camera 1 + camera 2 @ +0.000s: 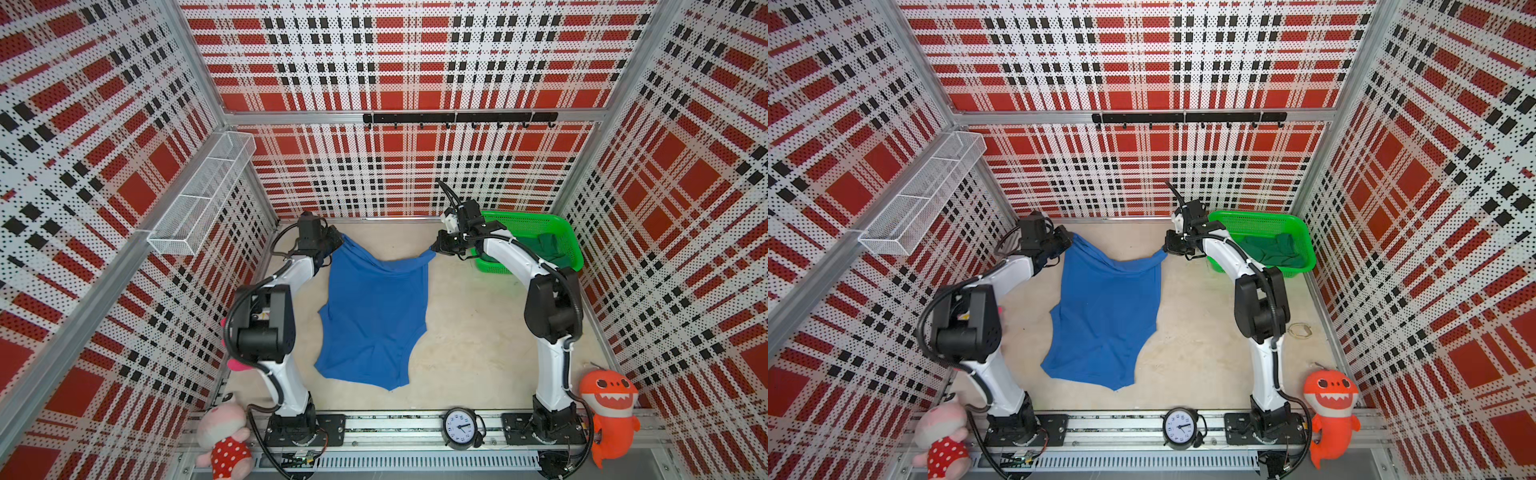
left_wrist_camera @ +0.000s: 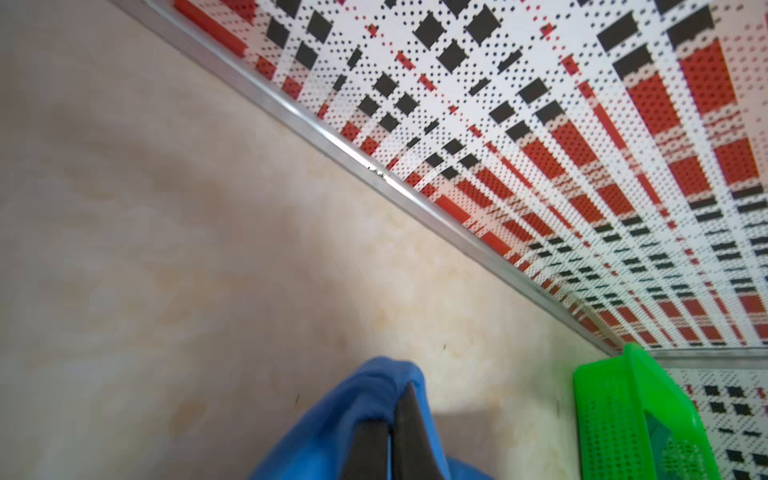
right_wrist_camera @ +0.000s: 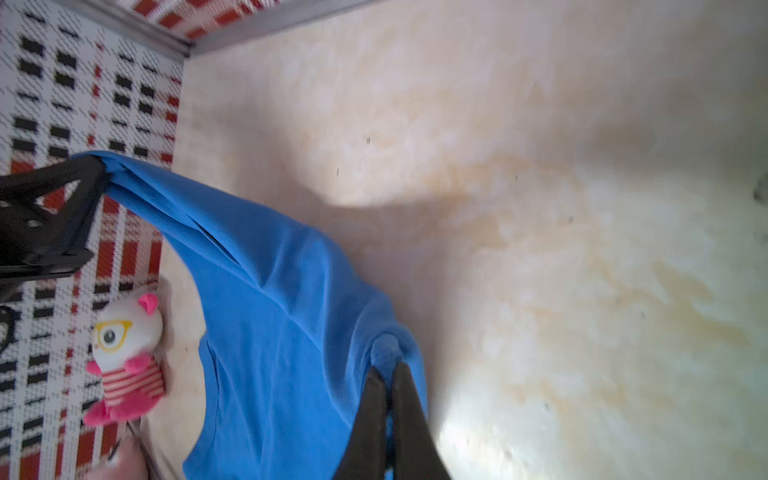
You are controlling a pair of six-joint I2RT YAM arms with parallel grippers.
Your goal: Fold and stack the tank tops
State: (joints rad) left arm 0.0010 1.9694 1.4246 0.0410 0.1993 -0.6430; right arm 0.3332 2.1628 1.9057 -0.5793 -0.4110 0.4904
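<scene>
2 tank tops: 1 blue tank top [image 1: 374,316] lay mid-table [image 1: 478,332], far corners lifted, left gripper [image 1: 340,240] and right gripper [image 1: 433,249] each clamped on one; 1 dark green tank top [image 1: 1273,249] sat in the single basket [image 1: 1258,217].

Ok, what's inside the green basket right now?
The green tank top, crumpled. The right arm covers part of the basket, and anything beneath the cloth is hidden.
</scene>
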